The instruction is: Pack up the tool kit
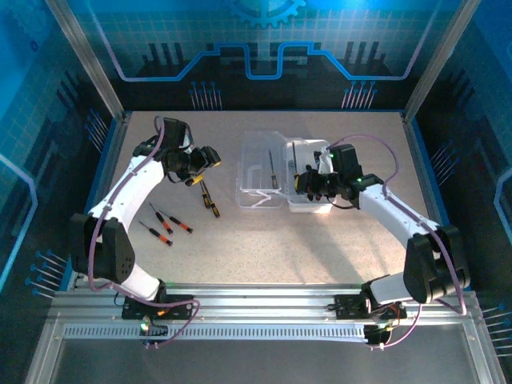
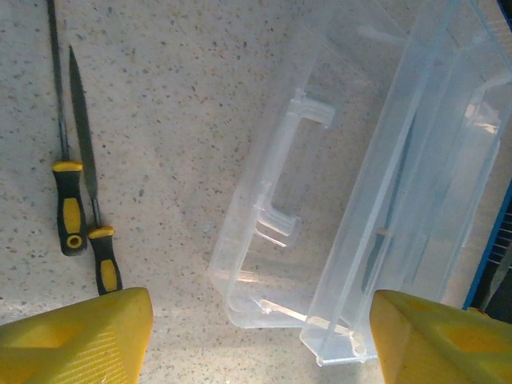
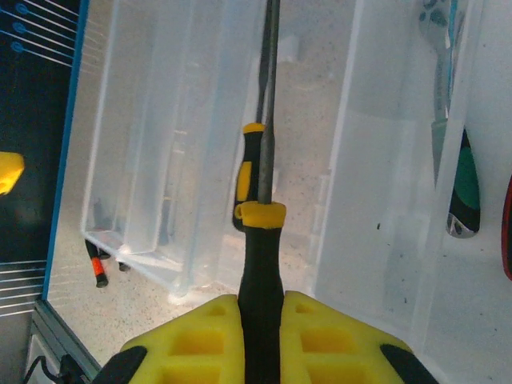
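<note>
The clear plastic case (image 1: pixel 262 172) lies open at mid-table, with tools inside it. My right gripper (image 1: pixel 307 182) hovers over the case's right half, shut on the black handle of a black-and-yellow tool (image 3: pixel 262 256) whose grey shaft points away over the case. A second such tool (image 3: pixel 245 182) lies in the case below it. A silver ratchet wrench (image 3: pixel 439 76) with a green-and-black handle rests in the case's right section. My left gripper (image 2: pixel 260 340) is open above the table left of the case (image 2: pixel 360 200), holding nothing.
Two black-and-yellow-handled tools (image 2: pixel 69 216) (image 2: pixel 105 258) lie side by side on the table left of the case. Three red-handled screwdrivers (image 1: pixel 166 223) lie further toward the front left. Blue walls edge the table on three sides.
</note>
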{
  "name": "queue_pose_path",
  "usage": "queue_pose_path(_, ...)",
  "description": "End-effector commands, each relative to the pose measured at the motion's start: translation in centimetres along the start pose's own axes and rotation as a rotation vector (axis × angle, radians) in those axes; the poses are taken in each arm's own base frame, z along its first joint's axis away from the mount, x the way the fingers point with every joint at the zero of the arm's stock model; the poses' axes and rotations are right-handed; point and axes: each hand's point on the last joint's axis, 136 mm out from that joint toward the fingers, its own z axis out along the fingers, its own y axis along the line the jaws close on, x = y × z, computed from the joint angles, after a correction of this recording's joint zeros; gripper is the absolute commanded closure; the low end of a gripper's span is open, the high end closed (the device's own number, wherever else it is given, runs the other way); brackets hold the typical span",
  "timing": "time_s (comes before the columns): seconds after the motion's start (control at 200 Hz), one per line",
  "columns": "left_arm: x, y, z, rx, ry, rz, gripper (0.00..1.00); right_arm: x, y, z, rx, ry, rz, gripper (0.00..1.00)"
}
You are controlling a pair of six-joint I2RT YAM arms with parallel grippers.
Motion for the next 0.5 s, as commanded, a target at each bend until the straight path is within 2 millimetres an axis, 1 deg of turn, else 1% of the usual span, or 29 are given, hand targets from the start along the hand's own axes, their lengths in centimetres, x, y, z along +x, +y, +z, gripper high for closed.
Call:
queue_pose_path(0.0,0.0,1.5,1.0,-0.052,0.011,0.005,0.27,-0.1,0.9,1.3,-0.023,0.046,0.009,0.86)
queue_pose_path(0.135,0.1,1.5,1.2,-0.043,0.015,-0.003,0.27,-0.4,1.0,2.9,-0.016,0.047,0.022,0.86)
queue_pose_path(0.275,0.1,1.5,1.2,-0.041,0.015,-0.003,0.27,-0.6,0.6,4.2,-0.002,0.066,0.046,0.86)
queue_pose_path(0.38,0.3,1.7,1.4,-0.046,0.020,-0.004,0.27,-0.8,0.5,4.6,-0.009,0.059,0.057,0.86)
queue_pose_path(0.495,0.6,1.9,1.7,-0.042,0.029,-0.008,0.27,-0.6,-0.1,5.3,-0.005,0.067,0.065,0.85)
